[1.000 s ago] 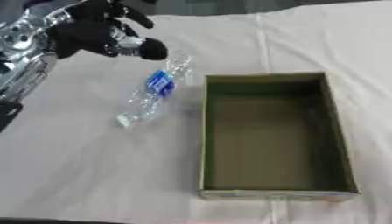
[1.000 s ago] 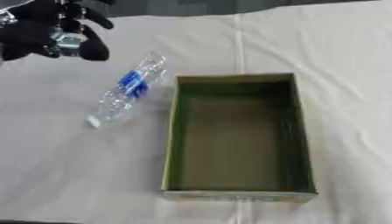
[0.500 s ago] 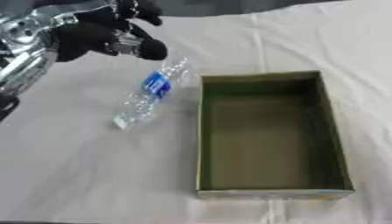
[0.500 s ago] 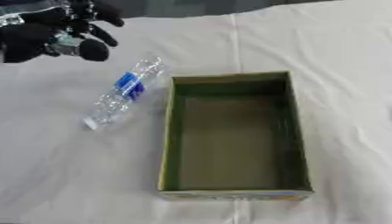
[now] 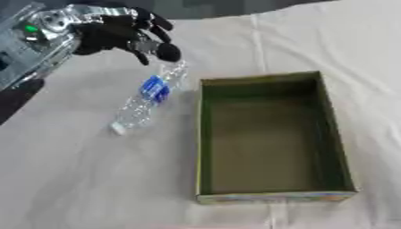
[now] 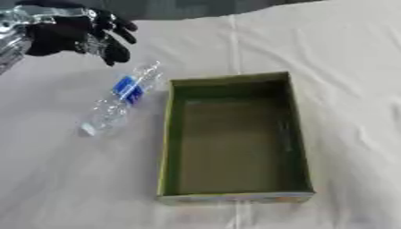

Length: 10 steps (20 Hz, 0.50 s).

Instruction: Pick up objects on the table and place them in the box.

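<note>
Black and silver, the left robot hand (image 5: 117, 33) reaches in from the upper left of the frame and hangs over the tabletop (image 5: 70, 179) with its fingers (image 5: 162, 48) curled partway downward, holding nothing. Its fingertips are well above the upper end of a clear plastic water bottle with a blue label (image 5: 149, 96); they do not touch it. That bottle lies on its side on the white cloth, left of centre, its long axis running diagonally from upper right to lower left, with the small white cap (image 5: 117, 129) at the lower-left end and the base pointing up toward the hand. Just beside it on the right, apart from it, stands an open olive-green rectangular cardboard box (image 5: 270, 197).
</note>
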Tool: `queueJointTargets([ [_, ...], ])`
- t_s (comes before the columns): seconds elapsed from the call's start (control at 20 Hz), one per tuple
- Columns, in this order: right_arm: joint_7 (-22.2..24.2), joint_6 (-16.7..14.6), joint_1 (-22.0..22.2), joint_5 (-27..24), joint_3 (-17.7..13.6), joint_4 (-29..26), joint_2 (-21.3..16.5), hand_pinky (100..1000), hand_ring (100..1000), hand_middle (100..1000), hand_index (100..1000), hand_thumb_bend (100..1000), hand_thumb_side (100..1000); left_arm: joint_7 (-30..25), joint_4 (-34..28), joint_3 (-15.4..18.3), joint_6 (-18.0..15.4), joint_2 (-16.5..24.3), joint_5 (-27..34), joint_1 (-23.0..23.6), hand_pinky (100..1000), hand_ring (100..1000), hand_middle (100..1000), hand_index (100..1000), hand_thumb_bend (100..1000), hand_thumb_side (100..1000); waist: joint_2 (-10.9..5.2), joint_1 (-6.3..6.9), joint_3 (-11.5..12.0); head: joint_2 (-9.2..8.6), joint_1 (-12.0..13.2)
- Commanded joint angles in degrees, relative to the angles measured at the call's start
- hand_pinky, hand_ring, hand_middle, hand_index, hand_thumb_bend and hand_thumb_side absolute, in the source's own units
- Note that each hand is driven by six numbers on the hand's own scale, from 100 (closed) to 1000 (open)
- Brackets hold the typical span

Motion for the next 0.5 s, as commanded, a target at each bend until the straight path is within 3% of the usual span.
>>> queueJointTargets([
  [0.05, 0.3, 0.1, -0.2, -0.3, -0.3, -0.4, -1.6, 691, 771, 886, 743, 320, 1000, -2.7, 2.4, -0.3, -1.1, 0.2, -3.6, -2.2, 660, 793, 788, 948, 978, 488, -1.36, -0.08, 0.1, -0.20, -0.8],
  [0.5, 0.8, 0.0, 0.0, -0.4, -0.4, -0.3, -2.0, 691, 771, 887, 742, 334, 1000, -7.9, 7.7, -1.3, -3.5, -0.2, -10.6, -3.3, 667, 799, 750, 954, 999, 491, -1.28, 0.25, 0.2, -0.20, -1.3],
])
